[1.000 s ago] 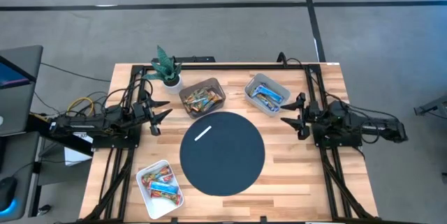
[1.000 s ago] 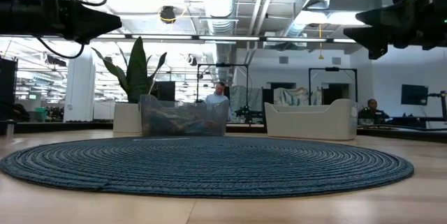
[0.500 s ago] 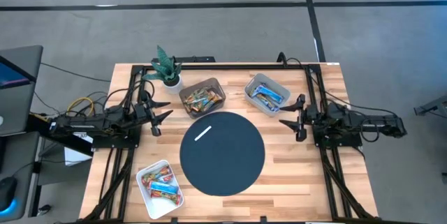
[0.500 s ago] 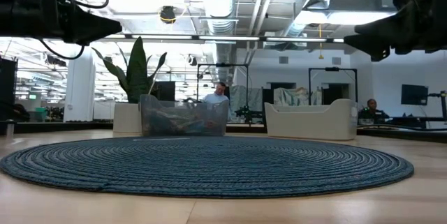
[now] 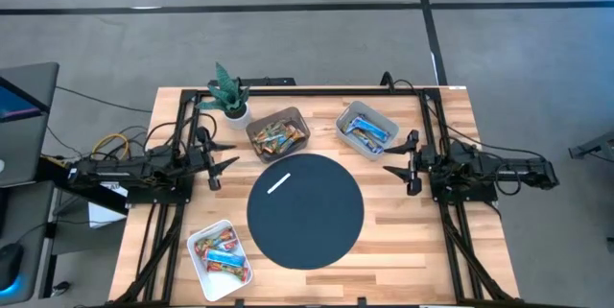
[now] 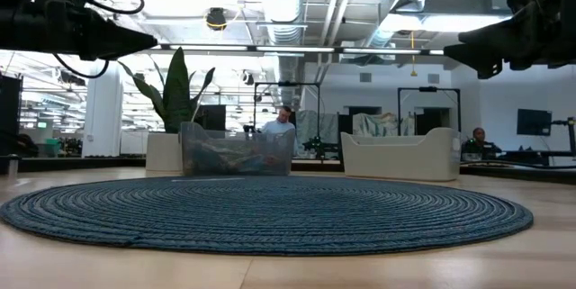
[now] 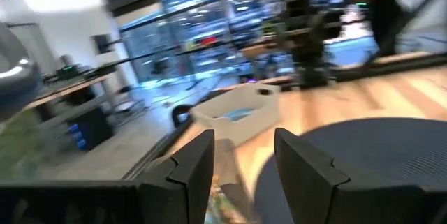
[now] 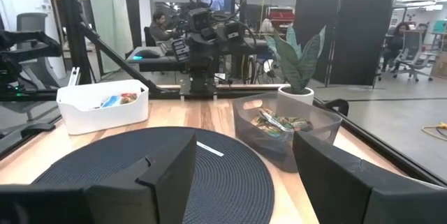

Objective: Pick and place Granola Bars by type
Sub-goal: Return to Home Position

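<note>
The granola bars lie in three bins. A clear bin (image 5: 278, 133) at the back holds mixed orange and multicoloured ones. A grey-white bin (image 5: 366, 130) at the back right holds blue ones. A white bin (image 5: 221, 258) at the front left holds red, orange and blue ones. A small white strip (image 5: 279, 184) lies on the round dark mat (image 5: 305, 210). My left gripper (image 5: 226, 154) hovers level at the mat's left, open and empty (image 7: 244, 161). My right gripper (image 5: 395, 157) hovers level at the mat's right, open and empty (image 8: 244, 168).
A potted plant (image 5: 228, 92) stands at the back left, beside the clear bin. Black frame rails (image 5: 317, 90) run along the table's far edge and both sides. Bare wood shows at the front right (image 5: 422, 250). People sit in the room beyond the table.
The left gripper has rolled a little about its own pointing line while staying over the same spot. The right arm has swung slightly. Neither has opened or shut, and no bar or bin has moved.
</note>
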